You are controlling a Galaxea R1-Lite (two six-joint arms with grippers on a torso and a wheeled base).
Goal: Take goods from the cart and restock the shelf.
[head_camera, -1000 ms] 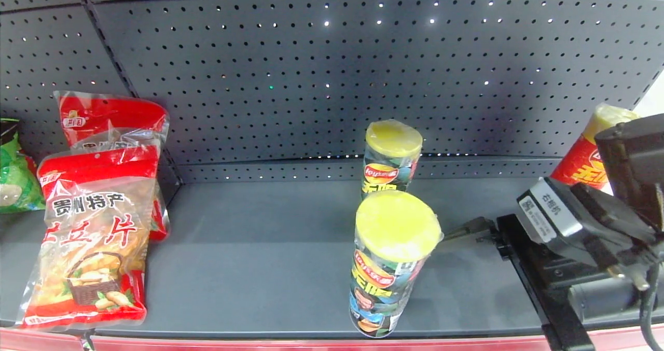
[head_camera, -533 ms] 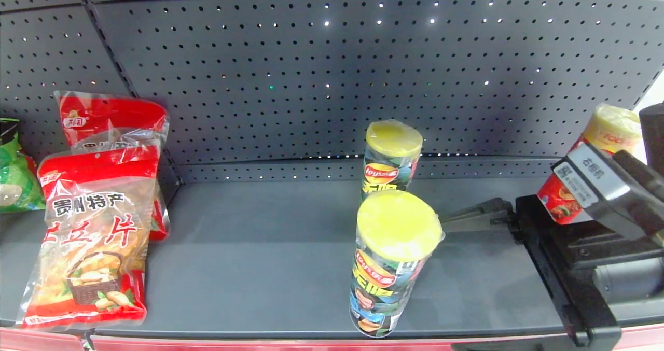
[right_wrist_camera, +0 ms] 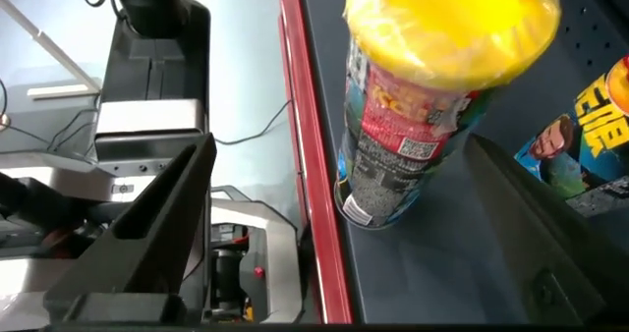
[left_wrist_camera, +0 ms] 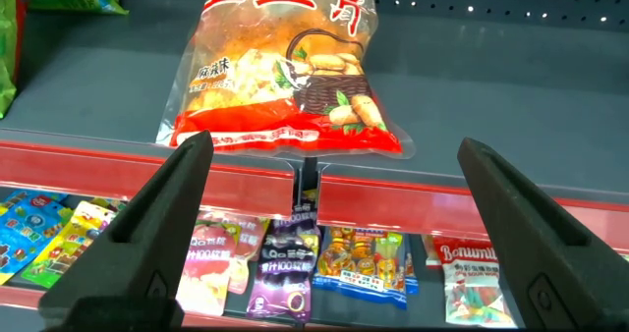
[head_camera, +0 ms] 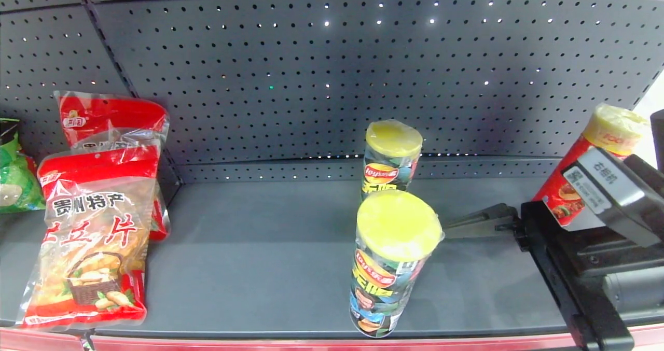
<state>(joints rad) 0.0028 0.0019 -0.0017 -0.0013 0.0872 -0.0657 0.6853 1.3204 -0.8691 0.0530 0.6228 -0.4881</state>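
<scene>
Left claw: wide open, holds nothing, faces the snack bag.
Red can: stands tall at the right end of the shelf, lid up.
Right claw: wide open, one finger on each side of the front dark can; this arm is nearer.
Next move: likely straight back, so the can won't tip.

Dark grey pegboard wall, light pinpricks through holes, pale floor

front tall cardboard chip can and rear chip can: yellow lids, dark multicolour print. red cardboard chip can: pale yellow lid. clear plastic snack bag has red panels; metal shelf back dark grey, hole-dotted.
</scene>
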